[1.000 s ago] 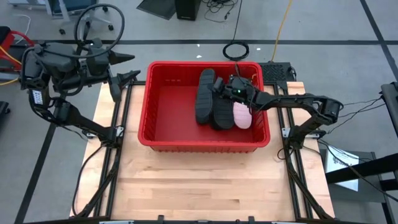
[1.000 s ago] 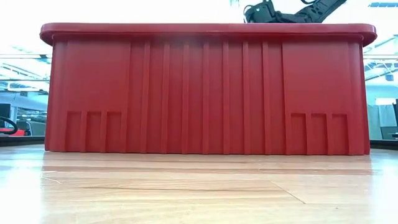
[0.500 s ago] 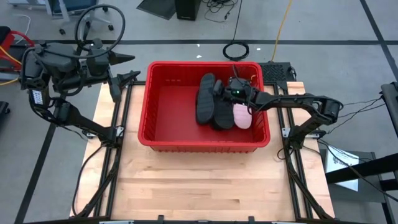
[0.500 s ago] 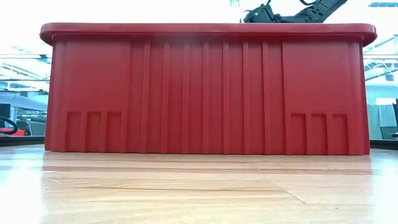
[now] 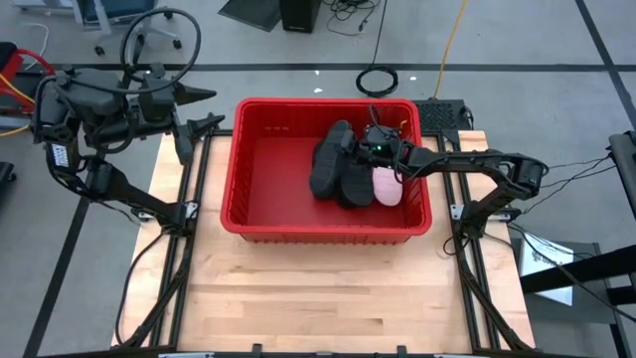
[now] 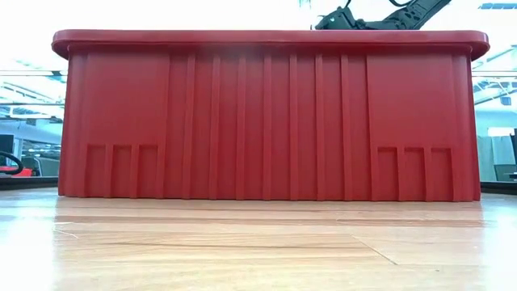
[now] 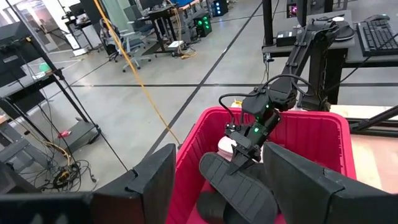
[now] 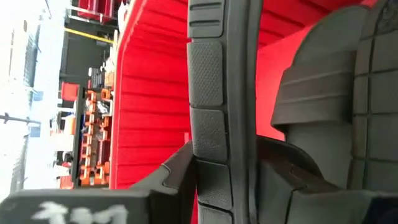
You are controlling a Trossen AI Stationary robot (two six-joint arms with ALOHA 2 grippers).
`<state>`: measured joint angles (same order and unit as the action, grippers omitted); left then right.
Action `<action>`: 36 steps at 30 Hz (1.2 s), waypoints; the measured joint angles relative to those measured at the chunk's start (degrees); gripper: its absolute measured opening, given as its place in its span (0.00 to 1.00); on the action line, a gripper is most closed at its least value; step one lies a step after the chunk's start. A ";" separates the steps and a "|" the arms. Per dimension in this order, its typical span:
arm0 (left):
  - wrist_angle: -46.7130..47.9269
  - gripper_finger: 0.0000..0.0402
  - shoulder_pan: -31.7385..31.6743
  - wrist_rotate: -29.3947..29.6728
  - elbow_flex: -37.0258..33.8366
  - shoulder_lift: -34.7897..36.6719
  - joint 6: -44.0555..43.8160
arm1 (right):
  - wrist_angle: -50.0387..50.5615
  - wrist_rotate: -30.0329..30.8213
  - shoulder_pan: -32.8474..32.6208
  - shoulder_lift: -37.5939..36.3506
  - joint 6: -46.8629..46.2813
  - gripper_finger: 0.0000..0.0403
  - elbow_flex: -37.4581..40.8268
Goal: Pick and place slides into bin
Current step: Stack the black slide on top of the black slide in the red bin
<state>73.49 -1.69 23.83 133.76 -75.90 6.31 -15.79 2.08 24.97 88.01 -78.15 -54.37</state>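
The red bin (image 5: 258, 169) stands mid-table; its near wall (image 6: 266, 121) fills the low view. Inside lie black slides (image 5: 356, 184) and a pale pink slide (image 5: 387, 185). My right gripper (image 5: 356, 144) reaches into the bin from the table's right and is opening around another black slide (image 5: 331, 159), which leans ribbed sole up (image 7: 239, 190) on the others. My left gripper (image 5: 211, 107) waits open, high above the table's far left corner, its fingers (image 7: 155, 180) wide apart with nothing between them. My right gripper has the black slide's sole edge (image 8: 211, 149) between its two fingers (image 8: 180, 168), near the slide's far end (image 7: 239, 163). The fingers come from the table's right, slanting slightly down. The slide is tilted, its lower end (image 5: 323, 181) resting on the slides in the bin.
Black frame rails (image 5: 189, 249) run along both sides of the wooden table (image 5: 318, 288). The right arm (image 6: 363, 16) shows above the bin's rim in the low view. Cables and office gear lie on the floor beyond the table.
The black slide in my right gripper has turned about: its far end has swung toward the table's right and it now lies slanted against the other slides. My right gripper has tipped slightly and moved down a little.
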 joint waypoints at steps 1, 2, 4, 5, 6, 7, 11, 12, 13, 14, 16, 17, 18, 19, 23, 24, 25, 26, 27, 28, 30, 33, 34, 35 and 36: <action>0.00 0.60 0.00 0.00 -0.01 0.00 -0.01 | 0.23 -0.50 0.06 0.00 0.02 0.29 0.00; 0.00 0.60 0.00 0.00 0.00 0.00 -0.01 | 0.62 -0.79 0.07 0.00 0.02 0.29 0.00; 0.00 0.60 0.01 0.00 -0.01 0.00 0.02 | 1.14 -1.21 0.06 0.00 0.81 0.31 0.00; 0.00 0.60 0.00 0.00 -0.01 0.00 0.04 | 1.32 -2.14 0.06 0.00 1.09 0.33 0.00; 0.00 0.60 0.00 0.00 -0.01 0.00 0.04 | 1.61 -3.25 0.08 0.00 1.41 0.35 0.00; 0.02 0.60 0.00 0.00 0.01 0.00 -0.01 | 2.01 -3.99 0.09 0.00 2.16 0.37 0.00; 0.11 0.60 0.00 0.00 -0.01 0.00 -0.03 | 4.62 -5.39 0.41 0.00 3.98 0.47 0.00; 0.19 0.60 0.01 0.00 0.00 0.00 -0.04 | 4.66 -5.37 0.48 0.00 3.68 0.50 0.02; 0.33 0.60 0.01 0.00 -0.01 0.00 -0.05 | 4.29 -5.35 0.62 0.00 3.27 0.52 0.02; 0.48 0.60 0.00 0.00 0.00 0.00 -0.08 | 3.87 -5.37 0.94 -0.01 3.13 0.54 0.02; 0.50 0.60 0.00 0.00 0.00 0.00 -0.19 | 3.55 -6.08 1.68 -0.02 3.01 0.58 0.00; 0.51 0.60 0.00 -0.01 0.01 0.00 -0.18 | 3.59 -6.81 2.13 -0.02 2.98 0.60 0.02; 0.51 0.60 0.00 -0.15 -0.01 0.00 -0.18 | 3.30 -6.93 2.41 -0.02 2.70 0.61 0.02; 0.52 0.60 0.02 -0.45 -0.01 0.00 -0.19 | 2.25 -6.98 2.50 -0.02 2.28 0.62 0.02; 0.54 0.60 0.00 -0.85 -0.01 0.00 -0.18 | -6.38 -8.14 2.08 -0.02 0.06 0.63 0.02; 0.61 0.60 0.01 -0.85 0.01 0.00 -0.18 | -8.30 -8.14 1.88 -0.02 -0.07 0.63 0.02; 0.72 0.60 0.00 -0.85 0.00 0.00 -0.18 | -10.37 -8.17 1.70 -0.02 -0.05 0.63 0.02; 0.89 0.60 0.00 -0.85 -0.01 0.00 -0.18 | -12.38 -8.23 1.51 -0.02 0.03 0.63 0.01; 0.98 0.60 0.00 -0.85 -0.01 0.00 -0.18 | -13.61 -8.34 1.34 -0.03 0.21 0.62 -0.22; 0.94 0.60 0.01 -0.85 -0.01 0.00 -0.18 | -14.11 -8.34 1.05 -0.04 0.51 0.62 -0.63; 0.94 0.60 0.00 -0.85 -0.01 0.00 -0.18 | -13.92 -8.27 0.37 -0.04 2.21 0.61 -1.20; 0.94 0.60 0.01 -0.85 -0.01 -0.17 -0.19 | -13.43 -8.40 -0.67 -0.02 5.41 0.59 -1.67; 0.96 0.60 0.00 -0.85 0.00 -0.21 -0.38 | -13.46 -8.44 -0.90 -0.02 6.56 0.59 -1.94; 1.03 0.60 0.02 -0.86 0.00 -0.24 -0.51 | -13.56 -8.42 -1.00 -0.02 7.76 0.59 -2.24; 1.31 0.60 0.02 -0.87 -0.01 -0.28 -0.62 | -14.32 -8.39 -1.12 -0.02 9.20 0.58 -2.39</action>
<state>74.81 -1.67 22.96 133.75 -76.18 5.69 -30.10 -6.32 23.85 87.99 -68.95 -56.76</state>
